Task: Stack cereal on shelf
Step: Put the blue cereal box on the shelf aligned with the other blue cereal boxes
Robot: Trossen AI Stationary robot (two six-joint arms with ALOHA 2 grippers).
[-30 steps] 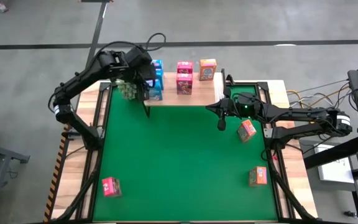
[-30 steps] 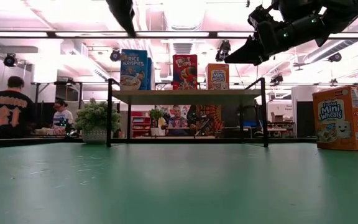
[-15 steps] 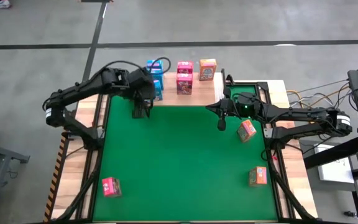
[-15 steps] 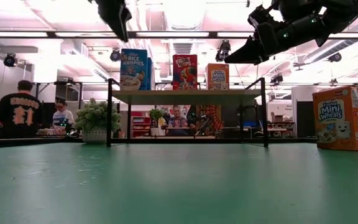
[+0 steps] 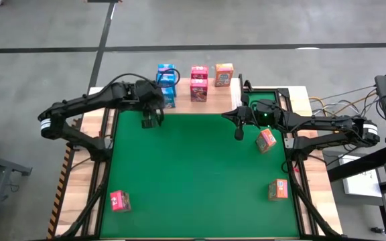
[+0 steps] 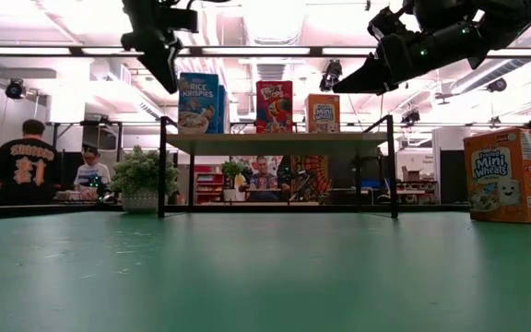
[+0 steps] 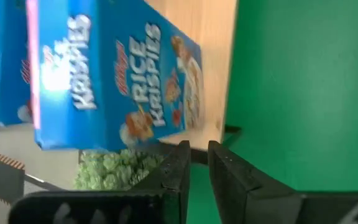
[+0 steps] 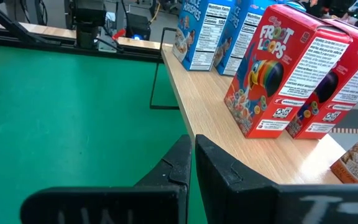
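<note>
Cereal boxes stand upright on the wooden shelf [image 5: 213,105] at the mat's far edge: blue ones [image 5: 167,84] [image 7: 123,81], pink-red ones [image 5: 198,84] [image 8: 272,74] and an orange one [image 5: 224,75]. My left gripper [image 5: 149,121] [image 7: 199,165] hovers just off the shelf's left end, near the blue boxes. Its fingers are almost together and hold nothing. My right gripper [image 5: 238,132] [image 8: 192,155] hangs shut and empty above the mat, before the shelf's right part.
Three more cereal boxes sit on the green mat: one tilted at mid right [image 5: 266,140], one at the near right [image 5: 277,190], one at the near left [image 5: 119,201]. A green plant [image 6: 141,180] stands by the shelf's left leg. People sit beyond the table.
My left gripper has drawn back from over the blue boxes on the shelf, toward the table's near edge and left, and has come lower. The blue boxes stay standing on the shelf.
</note>
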